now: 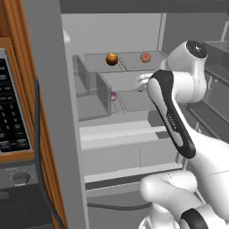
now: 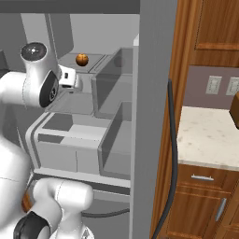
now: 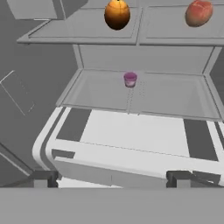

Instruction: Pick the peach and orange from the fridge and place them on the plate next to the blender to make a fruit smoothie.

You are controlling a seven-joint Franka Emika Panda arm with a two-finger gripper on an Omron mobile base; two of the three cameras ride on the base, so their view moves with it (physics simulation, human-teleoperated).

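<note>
The fridge [image 1: 112, 31] stands open in front of me. On its upper shelf lie the orange [image 1: 112, 59] on the left and the paler peach [image 1: 145, 57] on the right. The hand view holds both at its top edge, orange [image 3: 117, 14] and peach [image 3: 199, 13]. The orange [image 2: 82, 59] also shows beyond my hand in the right base view. My gripper [image 3: 111, 178] is open, its fingertips [image 3: 43, 177] wide apart with nothing between them, well short of the fruit and lower than their shelf. The plate and the blender are out of view.
A small pink-purple cup [image 3: 130, 79] stands mid-shelf one level below the fruit. Translucent bins [image 1: 96, 89] line the fridge's left side. A microwave panel [image 1: 9, 107] sits left of the fridge; a pale counter [image 2: 210, 135] and wooden cabinets lie to its right.
</note>
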